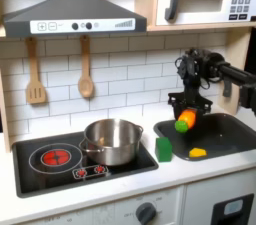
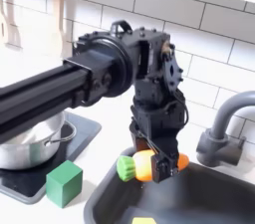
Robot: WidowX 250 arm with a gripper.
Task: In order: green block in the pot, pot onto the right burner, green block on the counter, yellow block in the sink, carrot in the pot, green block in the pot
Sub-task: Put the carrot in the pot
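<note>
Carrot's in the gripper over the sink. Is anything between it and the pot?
The gripper holds the carrot above the sink. The green block stands on the counter between sink and pot, low beneath the path; nothing else visible intervenes.

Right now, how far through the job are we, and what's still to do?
Looks done: the pot sits on the stovetop's right burner in the first exterior view, the green block stands on the counter, and the yellow block lies in the sink. In hand: the gripper holds the carrot above the sink. Left: carrot into the pot, then the green block.
</note>
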